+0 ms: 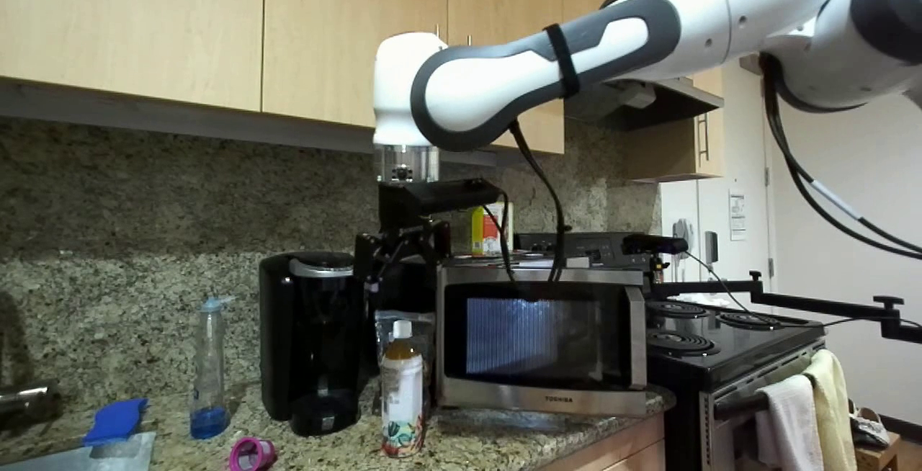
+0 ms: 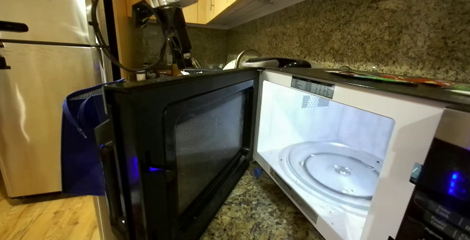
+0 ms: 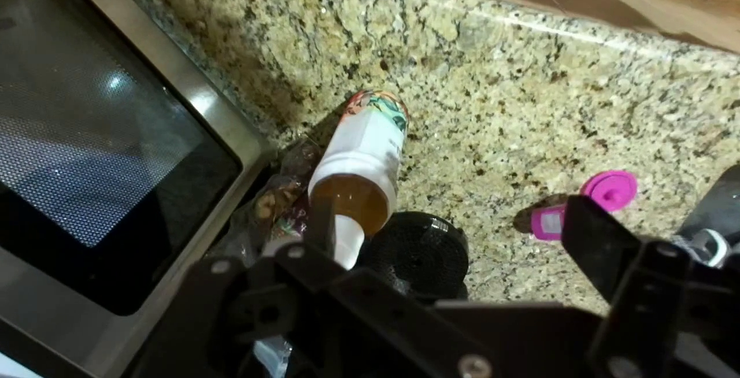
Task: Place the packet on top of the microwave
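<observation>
Two fingers (image 3: pixel 598 245) of your gripper (image 3: pixel 454 230) show in the wrist view, spread wide and pinching nothing, most likely readied to come down around the packet. One packet (image 3: pixel 283 207), soft and purplish with clear plastic about it, sits outside the jaws, past the finger nearer the microwave (image 3: pixel 110 158). It is wedged between the microwave and one white-labelled bottle (image 3: pixel 370 141), which perhaps props it up; whether all that plastic is one pouch, you cannot tell. One pink cup (image 3: pixel 544 219) lies by the opposite fingertip, partly covered.

In an exterior view, your jaws hang above the bottle, between one black coffee maker (image 1: pixel 310 341) and the microwave, probably kept high to clear both. Dark against dark, their gap cannot be read there. Well away, on the coffee maker's side of the jaws, are one spray bottle (image 1: pixel 209 384) and one blue plastic piece (image 1: pixel 115 420).

In an exterior view, one microwave door (image 2: pixel 209 133) stands open in front of the jaws; the packet does not show. The microwave's top, your goal, bears flat red-and-green printed things (image 2: pixel 382 77), too overlapped to count. One turntable (image 2: pixel 323 163) lies inside.
</observation>
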